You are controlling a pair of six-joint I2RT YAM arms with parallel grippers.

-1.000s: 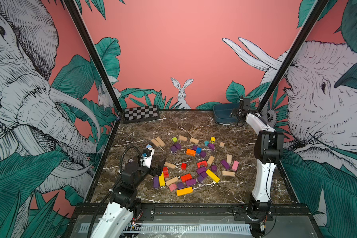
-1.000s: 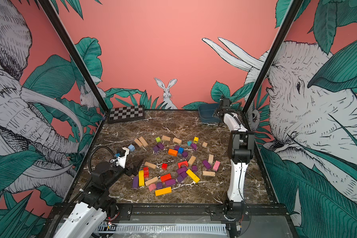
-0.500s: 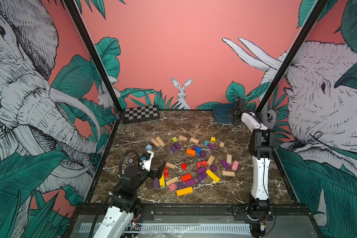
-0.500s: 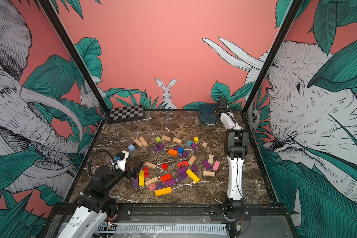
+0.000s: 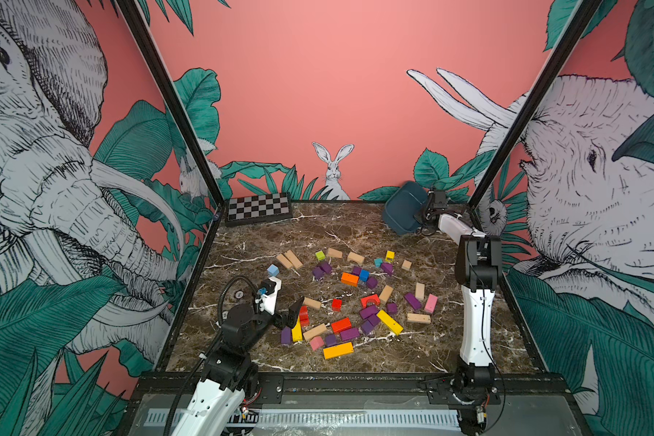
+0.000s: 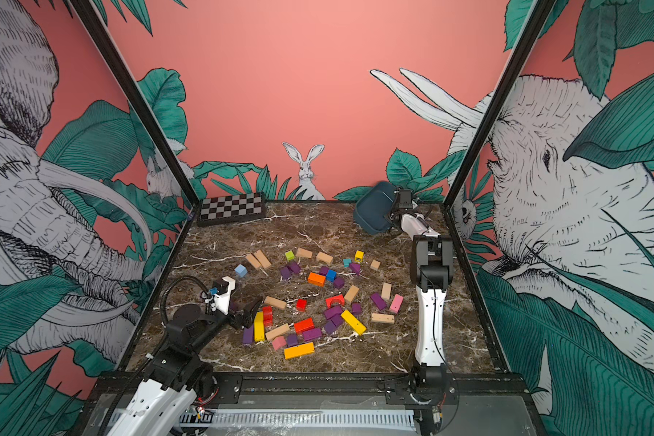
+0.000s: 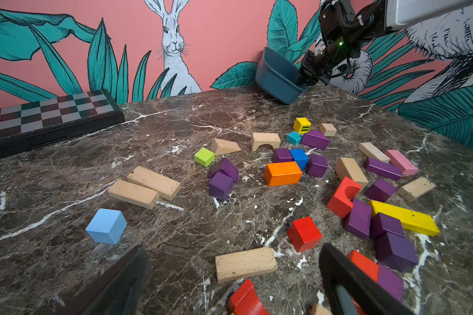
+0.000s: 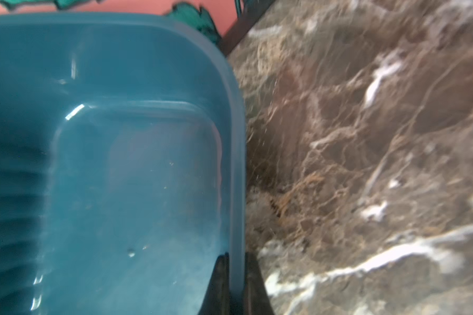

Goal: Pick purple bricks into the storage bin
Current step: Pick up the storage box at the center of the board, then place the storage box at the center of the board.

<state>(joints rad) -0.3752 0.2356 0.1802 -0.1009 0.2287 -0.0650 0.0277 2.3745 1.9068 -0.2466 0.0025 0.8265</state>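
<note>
One tilted storage bin, right gripper clamped

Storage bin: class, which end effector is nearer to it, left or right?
Right. The right end effector is shut on the storage bin's rim, tilting it. The left end effector hangs open over the mixed blocks, well apart from it.

left tool splayed, right tool clamped

- A robot test cell; printed jungle-mural panels in black frame posts wall it in
- two white robot arms bolted beside a marble-look tabletop
</note>
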